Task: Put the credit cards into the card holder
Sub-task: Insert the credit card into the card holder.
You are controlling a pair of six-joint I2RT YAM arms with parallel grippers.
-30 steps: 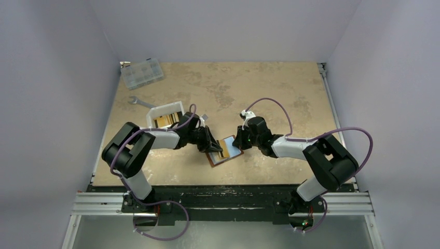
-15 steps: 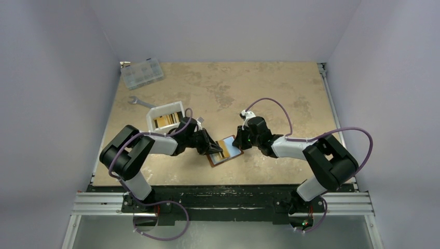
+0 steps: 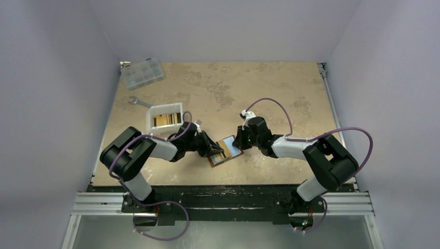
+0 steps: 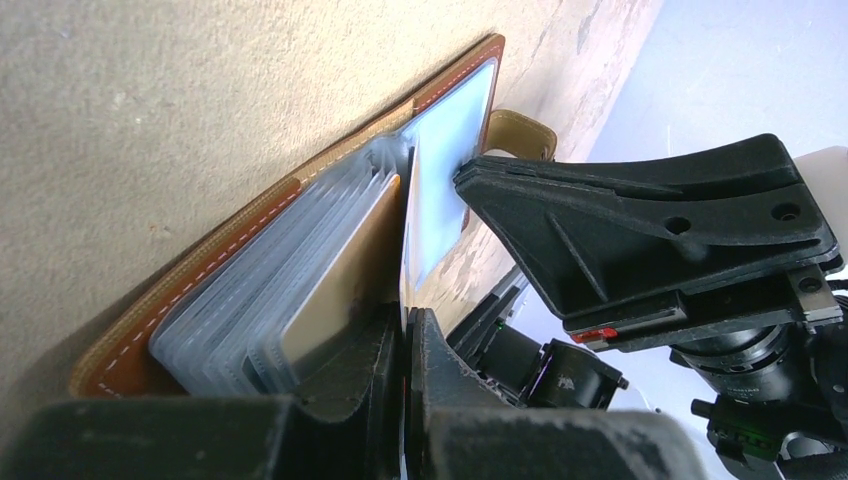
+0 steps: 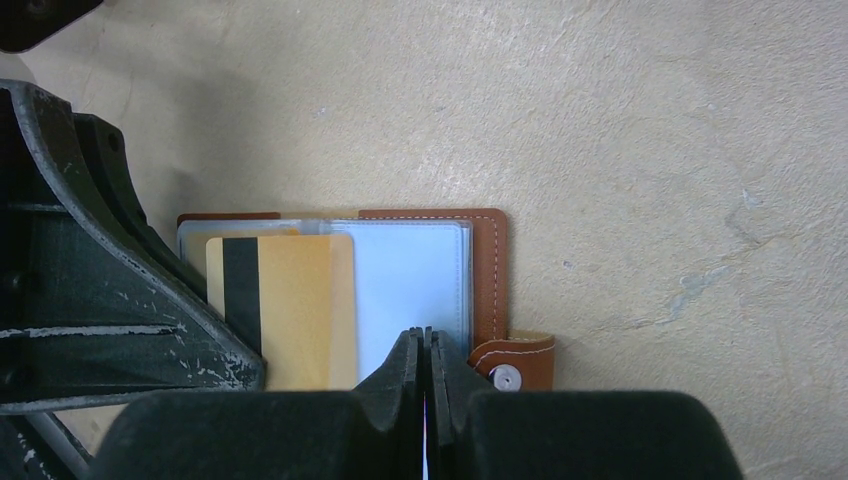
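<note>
- The card holder [image 5: 488, 265] lies open on the table [image 5: 650, 150], at the centre of the overhead view between both grippers. It could skid or fold shut if the right gripper [image 5: 425, 340] slips off, since that press seems to be its only anchor.
- The orange-yellow card [image 5: 300, 300] rests on the clear sleeves [image 4: 250, 320], left of the light blue card [image 5: 405, 270] in the right wrist view. It looks only partly seated, and an angled push could buckle it or ride it over the slot mouth.
- The thin pale sheet [image 4: 405, 230] could slip free or crease if tugged; whether it is a card or a sleeve I cannot tell.
- Both arms reach low and inward from the bottom of the overhead view and converge on the holder. What look like more cards sit in the white tray [image 3: 151, 115], to its upper left.
- The left gripper [image 4: 405, 320] slants down toward the table, jaws closed on that sheet.
- The right gripper tilts steeply down, jaws closed and empty, with its tips on the light blue card beside the snap strap [image 5: 510, 365].
</note>
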